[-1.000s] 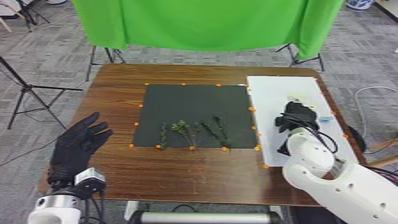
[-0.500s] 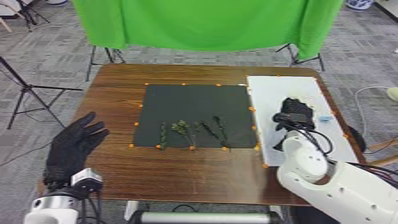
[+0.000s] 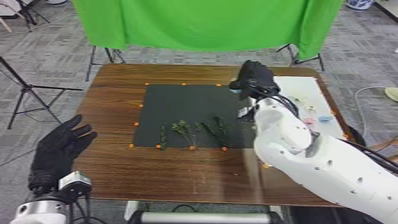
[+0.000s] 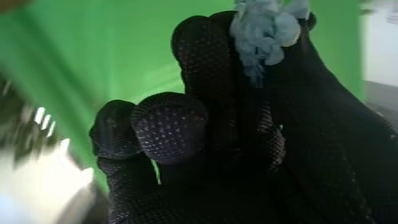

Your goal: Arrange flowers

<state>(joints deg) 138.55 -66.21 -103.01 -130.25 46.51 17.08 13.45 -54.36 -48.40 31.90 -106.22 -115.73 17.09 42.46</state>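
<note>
Since the earlier frames, the right hand (image 3: 255,77) has moved from over the white board (image 3: 298,87) to the far part of the table (image 3: 169,177), beside the dark mat (image 3: 191,105), and the left hand (image 3: 55,147) has shifted slightly toward the robot. In the right wrist view, the right hand (image 4: 213,135) is closed on a pale blue flower (image 4: 266,30), gripped between thumb and fingertip, with other fingers curled in. The left hand is spread in a relaxed, open posture near the table's left edge. On the near part of the mat lie four green cuttings, side by side: a slender sprig (image 3: 163,136), leftmost; a bushier sprig (image 3: 183,128) with pale tips; and two darker sprigs at its right. A pink flower (image 3: 308,121) and a blue flower (image 3: 325,119) rest near each other on the white board, to the right of the mat; small pale pieces lie farther up the board. Orange markers run along the edges of mat and board. Beyond the table hangs a green cloth (image 3: 209,25).
</note>
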